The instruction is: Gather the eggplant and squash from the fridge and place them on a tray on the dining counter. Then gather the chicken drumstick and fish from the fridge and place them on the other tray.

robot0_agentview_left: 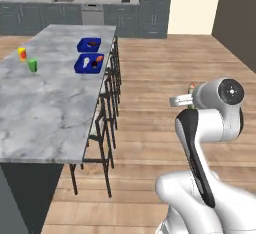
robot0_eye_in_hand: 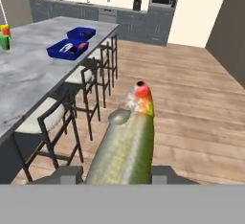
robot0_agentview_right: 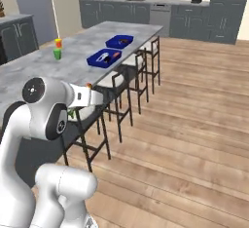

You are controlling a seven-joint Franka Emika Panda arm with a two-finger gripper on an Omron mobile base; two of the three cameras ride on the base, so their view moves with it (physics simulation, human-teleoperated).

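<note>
Here, with no readable writing anywhere, two blue trays sit well off on the grey marble counter at left, bar stools beside it, while the gripper — fingers closed on it — holds a long olive-green fish with an orange-red tip above the wood floor.

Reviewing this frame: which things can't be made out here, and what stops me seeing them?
- Fish: its tail end is cut off at the bottom of the hand view, between the hand fingertips.
- Near tray contents: too small in both base views to identify.
- Far tray contents: too small as well.
- Cups on the counter: any contents too small.
</note>
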